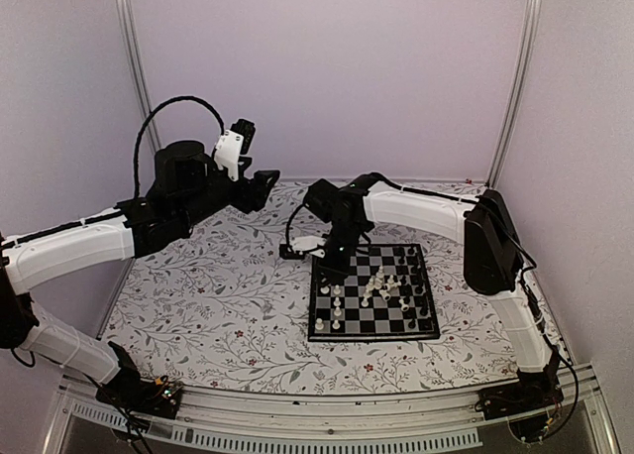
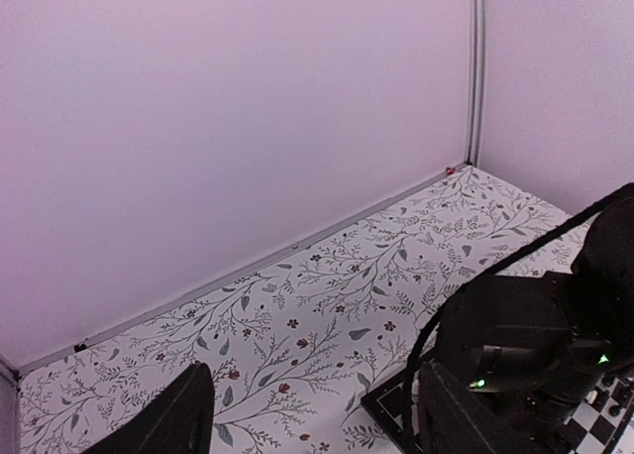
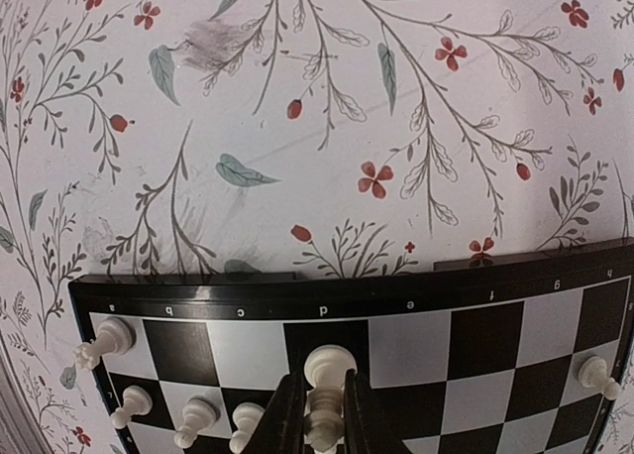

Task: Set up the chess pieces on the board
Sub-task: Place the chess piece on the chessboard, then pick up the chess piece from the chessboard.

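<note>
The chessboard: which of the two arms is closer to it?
Right. The right gripper sits at the board's edge, gripping a white piece; the left gripper hangs raised, off to the board's left, over the table.

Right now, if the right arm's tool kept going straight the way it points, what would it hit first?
The board, probably: the right tool points down at its edge row, fingers around a white piece that would touch down first. The remaining gap is unclear.

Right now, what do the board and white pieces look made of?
The board: probably plastic, glossy, its dark rim catching light. The white pieces: probably moulded plastic, smooth ivory with a slight sheen. Looks alone cannot confirm either.
</note>
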Robot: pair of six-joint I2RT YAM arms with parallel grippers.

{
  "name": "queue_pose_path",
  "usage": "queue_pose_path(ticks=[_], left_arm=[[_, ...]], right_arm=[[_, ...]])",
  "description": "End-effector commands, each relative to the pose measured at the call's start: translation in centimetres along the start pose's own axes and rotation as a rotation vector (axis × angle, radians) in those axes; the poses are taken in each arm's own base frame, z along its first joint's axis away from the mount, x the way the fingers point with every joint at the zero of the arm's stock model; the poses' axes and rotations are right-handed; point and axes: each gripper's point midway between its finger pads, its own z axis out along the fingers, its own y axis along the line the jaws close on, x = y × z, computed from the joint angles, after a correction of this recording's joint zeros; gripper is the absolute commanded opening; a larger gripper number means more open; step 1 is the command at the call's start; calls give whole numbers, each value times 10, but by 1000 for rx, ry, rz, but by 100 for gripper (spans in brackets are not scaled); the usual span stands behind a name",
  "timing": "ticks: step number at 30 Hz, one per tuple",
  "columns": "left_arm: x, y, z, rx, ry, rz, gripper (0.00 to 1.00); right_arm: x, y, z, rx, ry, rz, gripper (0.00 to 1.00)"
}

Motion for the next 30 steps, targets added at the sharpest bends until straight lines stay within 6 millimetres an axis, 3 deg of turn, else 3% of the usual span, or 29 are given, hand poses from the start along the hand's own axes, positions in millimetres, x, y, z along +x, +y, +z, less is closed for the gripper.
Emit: queue_pose_path(ticks=[1,7,11,14,18,22,25,30], left_arm=[[-10,3,2,-1,-16,0,72],[-9,4,3,-4,-13,-1,72],[2,5,8,-20,9,20,72],[15,5,13,-35,27,46,72],[29,-2,18,-30,47,65,72],[43,-23,23,87,131,66,70],[52,-38,25,168,191,58,67],[73,-66,32,280,291,76,62]], right_arm=[[-2,2,5,-28,-2,4,20],[-8,-4,-9,20,-25,-1,34],[-19,-9,-55,78,-102,-3,38],[-14,-16,-88,98,-170,22,40],[17,-31,-136,141,-266,87,42],[67,-42,-157,163,-304,183,41],[107,-44,-165,160,-312,257,41],[158,-33,-152,156,-299,316,41]])
